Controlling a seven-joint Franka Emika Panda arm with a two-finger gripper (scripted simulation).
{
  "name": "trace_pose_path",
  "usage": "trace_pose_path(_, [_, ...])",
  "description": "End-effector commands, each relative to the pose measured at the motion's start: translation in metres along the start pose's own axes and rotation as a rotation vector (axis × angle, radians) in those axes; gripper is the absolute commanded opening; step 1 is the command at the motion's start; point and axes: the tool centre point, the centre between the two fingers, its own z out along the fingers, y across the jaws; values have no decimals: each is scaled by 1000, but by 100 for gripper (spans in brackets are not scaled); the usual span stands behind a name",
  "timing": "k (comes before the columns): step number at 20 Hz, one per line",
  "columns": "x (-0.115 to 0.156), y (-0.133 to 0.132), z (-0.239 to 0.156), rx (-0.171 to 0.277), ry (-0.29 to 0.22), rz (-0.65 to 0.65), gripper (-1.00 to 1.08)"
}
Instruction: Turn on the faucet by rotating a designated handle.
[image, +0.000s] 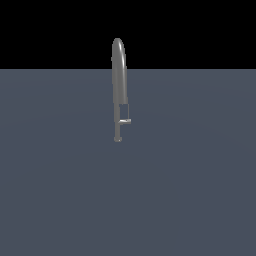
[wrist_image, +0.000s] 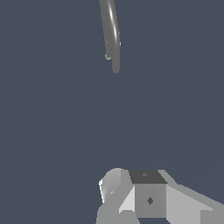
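Faucet: slim grey metal arch standing upright alone on the dark bench, fixed and rigid by its look.
Handle: short pale bar jutting low from the stem toward the exterior view's right; likely smooth, stiff, best pushed near its free tip.
Gripper: well apart from the faucet; cannot tell whether its fingers are parted or closed.

place: bare simulated scene | evidence: flat grey-blue floor, black backdrop, lone faucet
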Motion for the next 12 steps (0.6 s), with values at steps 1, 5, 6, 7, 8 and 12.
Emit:
trace_pose_path(1, [0, 0, 0, 0, 0, 0, -100])
trace_pose_path(5, [2, 0, 0, 4, -5, 4, -100])
trace_pose_path(6, [3, -1, 0, 6, -8, 7, -100])
trace_pose_path(7, [5, -1, 1, 9, -12, 10, -100])
trace_pose_path(8, [7, -1, 1, 12, -16, 13, -100])
trace_pose_path(12, [16, -3, 2, 31, -39, 32, -100])
